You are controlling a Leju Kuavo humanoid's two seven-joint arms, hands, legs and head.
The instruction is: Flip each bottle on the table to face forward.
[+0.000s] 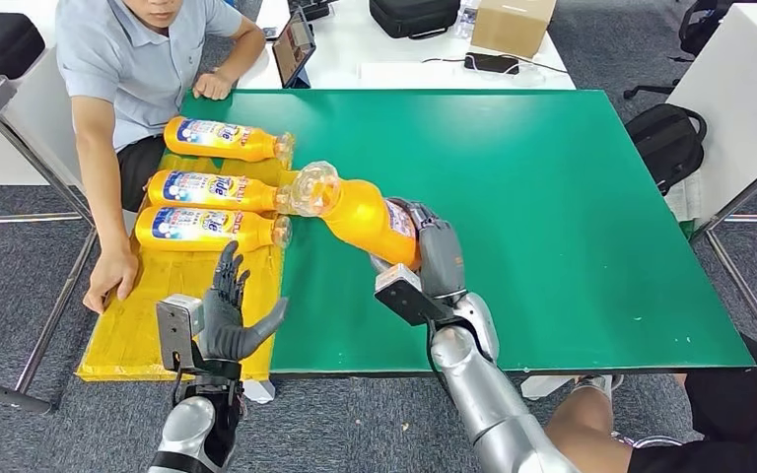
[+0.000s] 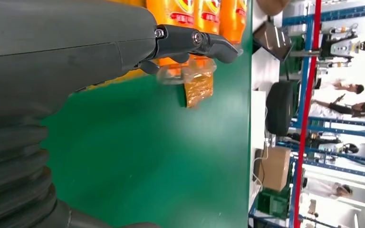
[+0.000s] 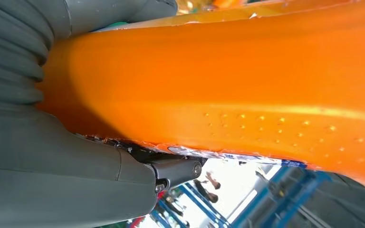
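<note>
Glossy orange plastic bottle (image 1: 370, 219); matt green table (image 1: 552, 217); silver metal arm (image 1: 493, 404).

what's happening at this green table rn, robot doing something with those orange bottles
The robot's right hand grips an orange bottle over the green table, its clear cap end pointing toward three more bottles lying in a row on a yellow mat. Those three show their labels. The left hand hovers open by the mat's near edge, holding nothing. A seated person rests a hand on the mat's left edge.
</note>
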